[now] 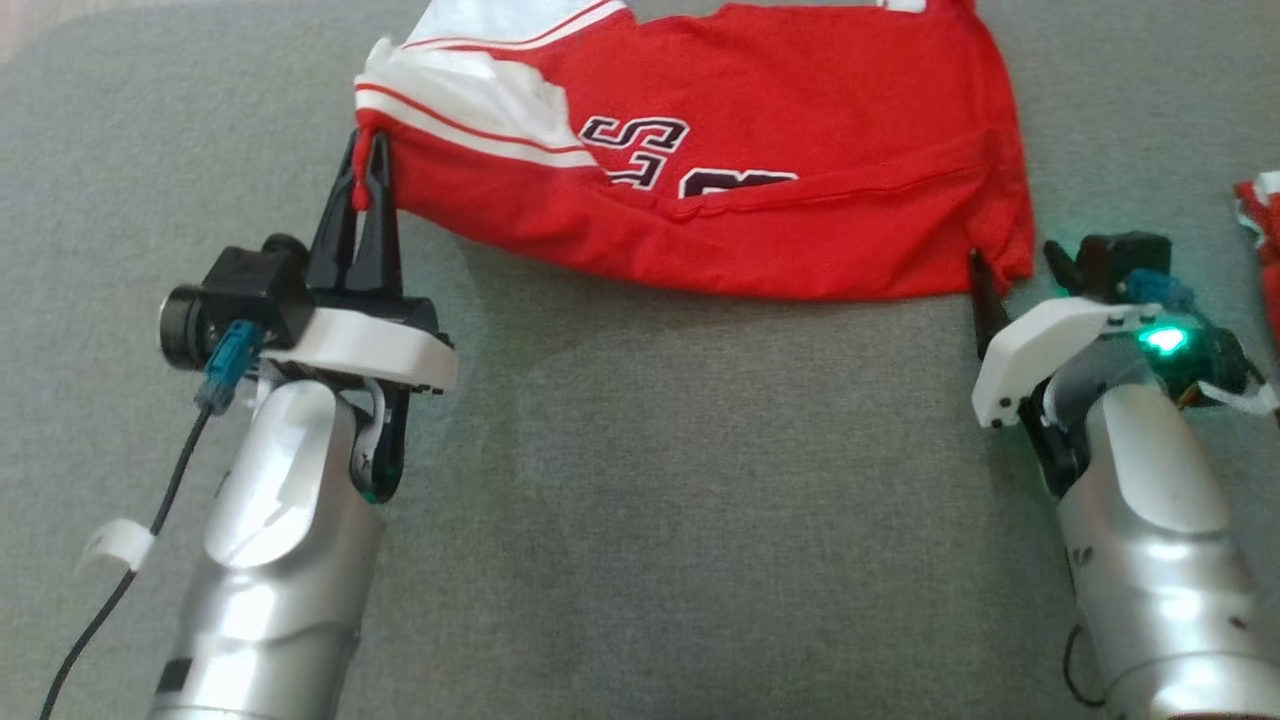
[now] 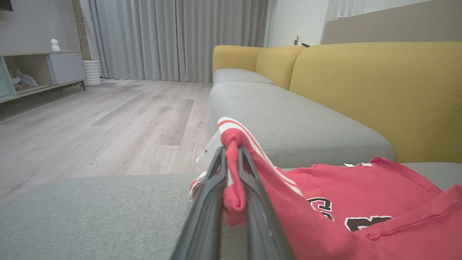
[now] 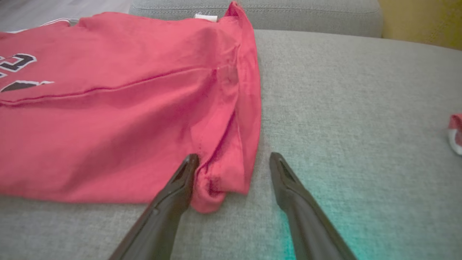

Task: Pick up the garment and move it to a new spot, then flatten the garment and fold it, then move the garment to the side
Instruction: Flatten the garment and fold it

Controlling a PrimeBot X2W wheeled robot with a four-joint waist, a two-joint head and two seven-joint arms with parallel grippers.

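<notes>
The red T-shirt [image 1: 800,150], with white striped sleeves and black lettering, lies spread across the grey sofa seat [image 1: 640,480], its near edge lifted at one end. The left gripper [image 1: 367,160] is clamped on the red cuff of the left sleeve. The right gripper [image 1: 1012,258] stands spread wide, its fingers astride the shirt's near right corner. A red-and-white garment lies farther right, well apart.

Two garments [image 1: 800,230] and two end effectors [image 1: 367,155] [image 1: 1012,256].
</notes>
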